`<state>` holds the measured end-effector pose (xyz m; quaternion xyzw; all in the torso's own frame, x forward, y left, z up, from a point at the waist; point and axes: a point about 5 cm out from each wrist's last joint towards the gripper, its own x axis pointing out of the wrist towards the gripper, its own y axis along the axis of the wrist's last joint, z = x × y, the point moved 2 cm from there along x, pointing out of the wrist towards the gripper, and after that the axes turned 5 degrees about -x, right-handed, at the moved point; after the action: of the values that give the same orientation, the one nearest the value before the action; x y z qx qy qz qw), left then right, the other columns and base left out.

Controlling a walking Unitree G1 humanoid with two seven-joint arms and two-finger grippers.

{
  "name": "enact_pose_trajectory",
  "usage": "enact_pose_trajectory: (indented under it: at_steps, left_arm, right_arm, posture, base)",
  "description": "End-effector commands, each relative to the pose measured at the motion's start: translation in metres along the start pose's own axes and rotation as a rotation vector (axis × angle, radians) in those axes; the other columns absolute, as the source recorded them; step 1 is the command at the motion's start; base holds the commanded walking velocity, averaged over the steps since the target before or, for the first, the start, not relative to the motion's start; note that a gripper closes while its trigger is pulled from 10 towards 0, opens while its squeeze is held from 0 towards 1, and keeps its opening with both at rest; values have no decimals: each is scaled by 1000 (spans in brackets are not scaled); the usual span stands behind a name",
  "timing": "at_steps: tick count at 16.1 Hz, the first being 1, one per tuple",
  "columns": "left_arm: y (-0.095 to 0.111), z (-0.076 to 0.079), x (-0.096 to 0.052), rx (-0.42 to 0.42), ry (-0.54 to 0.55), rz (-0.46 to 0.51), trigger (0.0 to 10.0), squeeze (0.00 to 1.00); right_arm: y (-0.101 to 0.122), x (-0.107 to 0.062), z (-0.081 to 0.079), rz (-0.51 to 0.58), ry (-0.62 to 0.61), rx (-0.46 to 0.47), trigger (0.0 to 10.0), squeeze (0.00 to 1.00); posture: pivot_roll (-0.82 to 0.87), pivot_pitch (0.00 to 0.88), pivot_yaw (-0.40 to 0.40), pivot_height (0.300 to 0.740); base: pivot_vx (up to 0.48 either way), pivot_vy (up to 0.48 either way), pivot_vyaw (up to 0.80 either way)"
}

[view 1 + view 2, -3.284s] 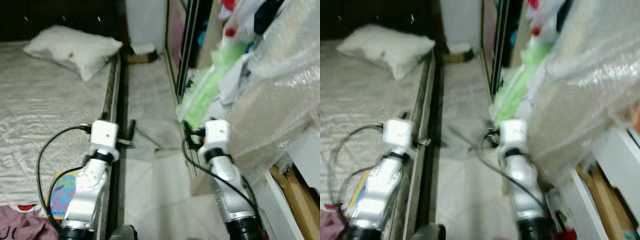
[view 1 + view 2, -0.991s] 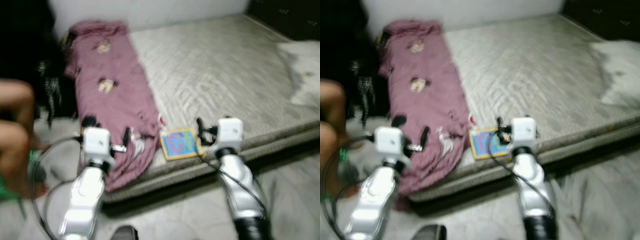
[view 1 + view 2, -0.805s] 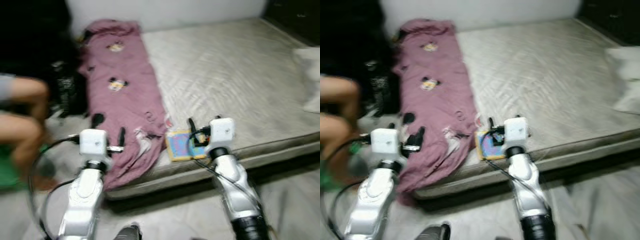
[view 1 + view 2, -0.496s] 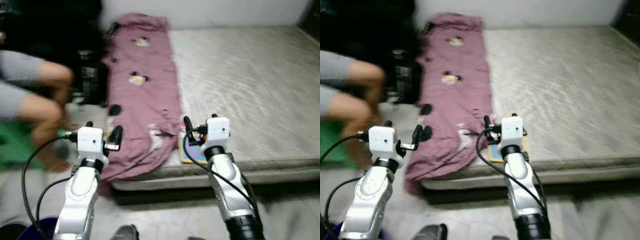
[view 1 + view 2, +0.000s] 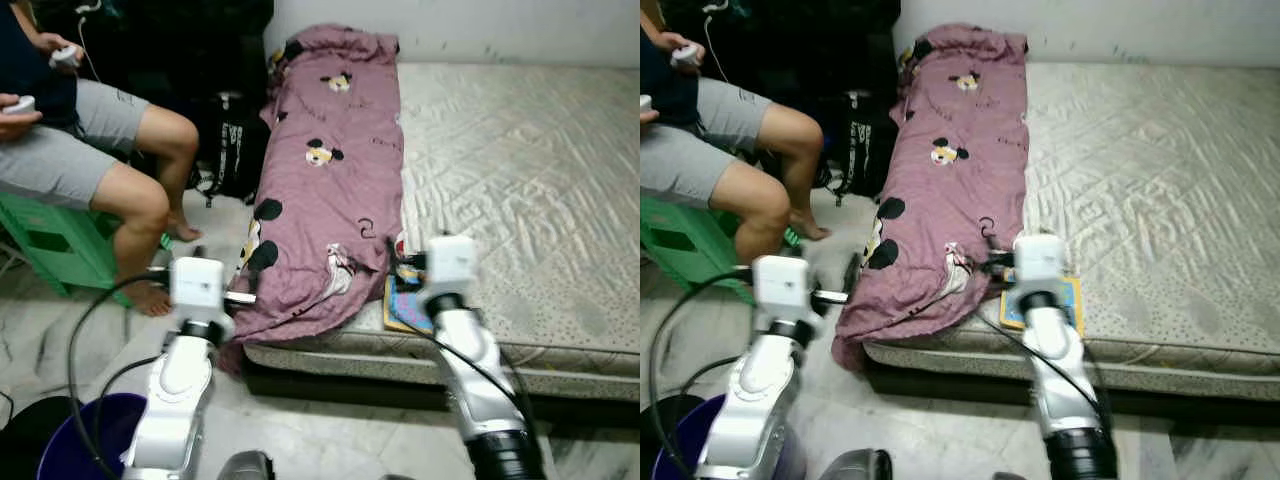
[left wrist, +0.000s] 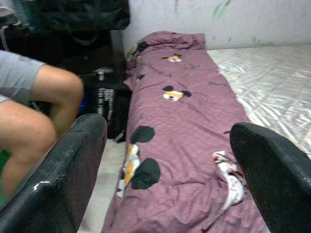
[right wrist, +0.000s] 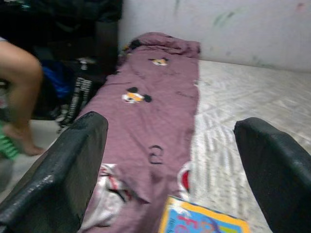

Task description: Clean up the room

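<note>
Two tools are up in front of the bed [image 5: 520,170]. Both are open and hold nothing. The left tool [image 6: 165,165] is over the floor by the hanging end of a purple blanket [image 5: 330,180]. The right tool [image 7: 170,165] is over the bed edge, just above a bright book [image 5: 1068,297]. The blanket lies long down the left side of the bed. A person sits on a green stool [image 5: 50,245] on the left.
</note>
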<state>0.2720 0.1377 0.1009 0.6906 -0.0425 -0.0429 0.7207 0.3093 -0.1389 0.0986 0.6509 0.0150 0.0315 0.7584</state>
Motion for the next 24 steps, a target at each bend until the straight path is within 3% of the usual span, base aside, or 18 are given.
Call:
enact_pose_trajectory:
  at_steps: [1, 14, 24]
  left_arm:
    - [3, -6, 0, 20, 8, 14, 10000, 0]
    - [3, -5, 0, 17, -3, 19, 10000, 0]
    - [4, 2, 3, 38, -51, 22, 10000, 0]
  right_arm:
    - [2, 2, -8, 10, 20, 19, 10000, 0]
    - [2, 2, -9, 9, 22, 23, 10000, 0]
    - [1, 4, -8, 0, 15, 38, 10000, 0]
  posture:
    - [24, 58, -14, 740]
    - [28, 57, -13, 740]
    - [27, 59, -18, 740]
  base:
    - [0, 0, 0]
    - [298, 0, 0]
    - [0, -27, 0]
